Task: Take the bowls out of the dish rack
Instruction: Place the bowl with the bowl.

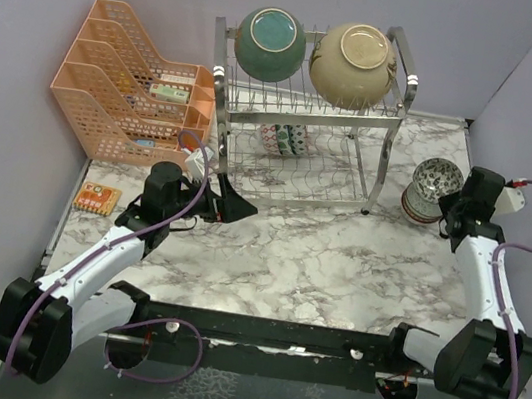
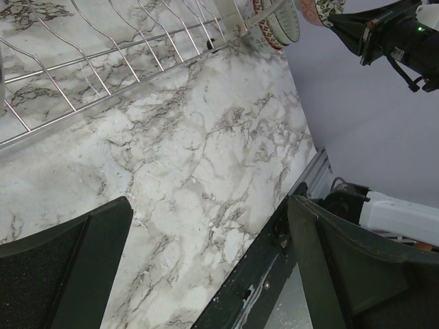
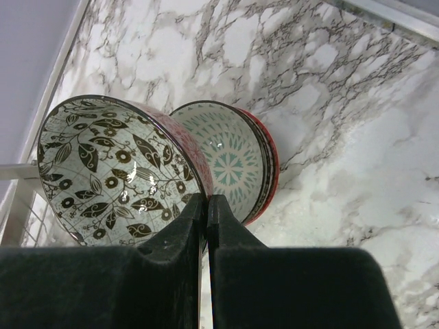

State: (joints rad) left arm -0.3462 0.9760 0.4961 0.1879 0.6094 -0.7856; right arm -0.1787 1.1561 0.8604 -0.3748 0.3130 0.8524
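The right claw (image 3: 206, 205) is pinching its fingers together on what looks like the rim of a small white ceramic bowl with black leaf motifs (image 3: 116, 168), which is tilting in the air above a stack of small patterned bowls (image 3: 236, 164) on the white marble bench (image 1: 316, 268), right of the silver wire dish rack (image 1: 404, 75). The left claw (image 2: 209, 212) is hovering with fingers wide apart and empty before the rack's lower tier. A large teal ceramic bowl (image 1: 270, 43) and a large cream ceramic bowl (image 1: 353, 64) are sitting on the top tier, with more small bowls (image 1: 286, 139) below. Glazed, rigid and breakable, they are likely slippery; a pinch across the rim wall is looking like the safest hold.
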